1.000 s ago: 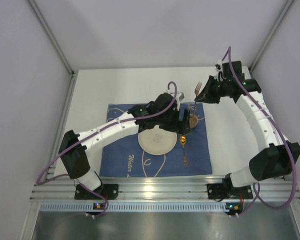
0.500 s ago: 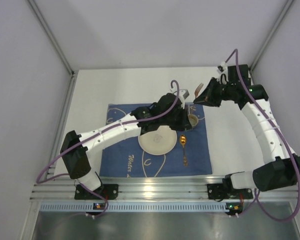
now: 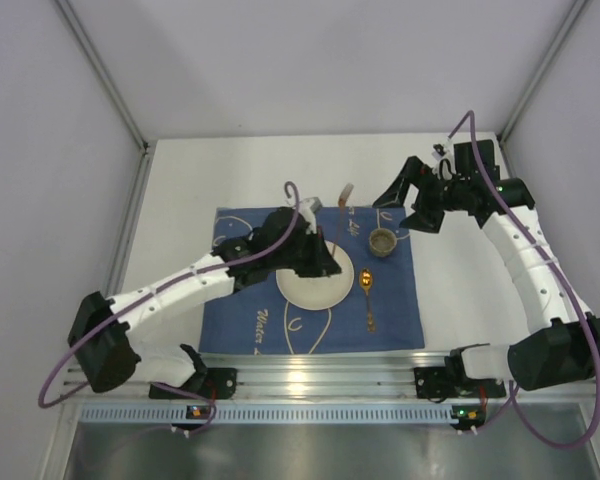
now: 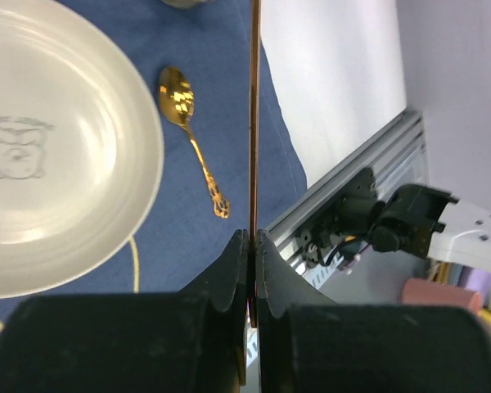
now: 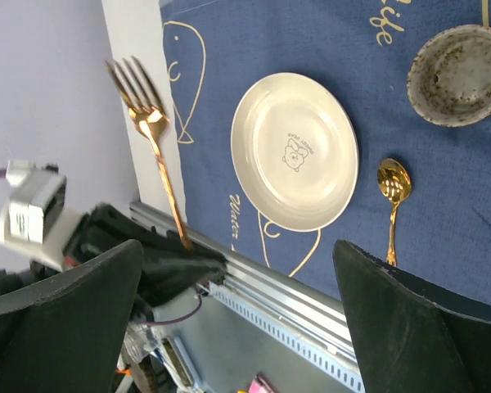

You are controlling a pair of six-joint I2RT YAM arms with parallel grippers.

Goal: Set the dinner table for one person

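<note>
Left jaws: clamped on gold fork [image 4: 254,123], centre of overhead view
Right jaws: apart, upper right
Plate [image 3: 315,280], spoon [image 3: 367,290]: on blue cloth [image 3: 240,320], white desk [image 3: 200,170]

The fork [image 5: 157,155] and spoon [image 4: 198,155] are polished gold metal, mirror-bright. The plate [image 4: 65,164] is glossy cream ceramic. The bowl [image 5: 462,75] looks like rougher, speckled stoneware. The cloth [image 5: 442,213] is matt blue fabric. The table [image 3: 230,170] is smooth matt white, and its rail [image 3: 300,383] is ribbed aluminium with a dull sheen.
</note>
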